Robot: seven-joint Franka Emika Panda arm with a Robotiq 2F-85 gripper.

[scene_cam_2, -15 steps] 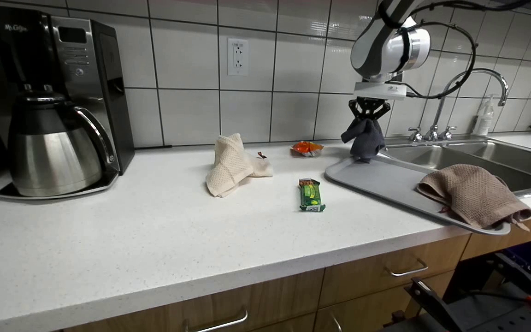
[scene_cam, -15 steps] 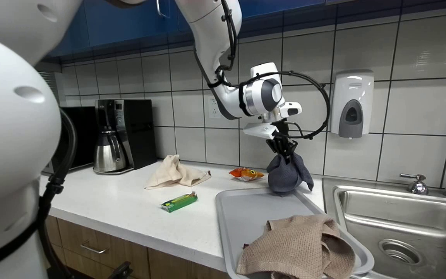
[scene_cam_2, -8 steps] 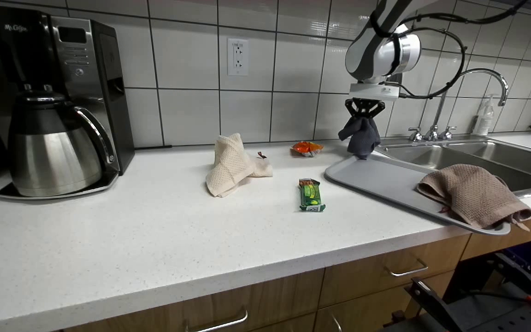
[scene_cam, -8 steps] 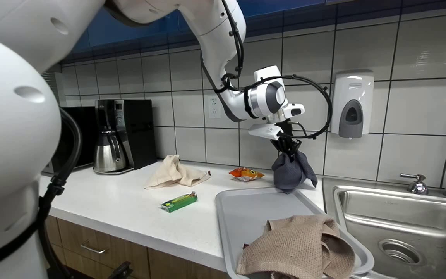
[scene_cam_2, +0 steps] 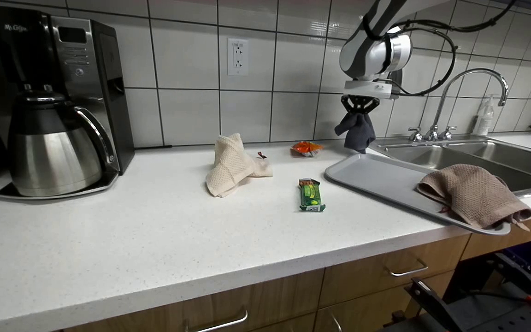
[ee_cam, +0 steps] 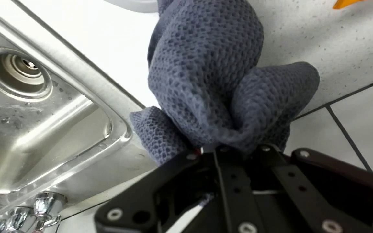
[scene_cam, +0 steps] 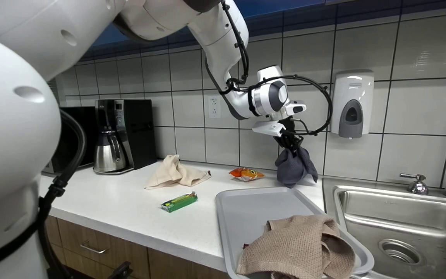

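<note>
The gripper (ee_cam: 244,150) pinches a gray-blue cloth (ee_cam: 206,61) (its folds hanging bunched beneath); near the gripper lie an orange packet (scene_cam_2: 307,148) and a gray tray (scene_cam_2: 378,175).

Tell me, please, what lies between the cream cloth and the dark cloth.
An orange packet lies between the cream cloth and the dark cloth, as both exterior views show.

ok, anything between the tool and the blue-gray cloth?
Nothing visible: the tool is shut directly on the blue-gray cloth. The nearby orange packet lies off to one side, apart from both.
</note>
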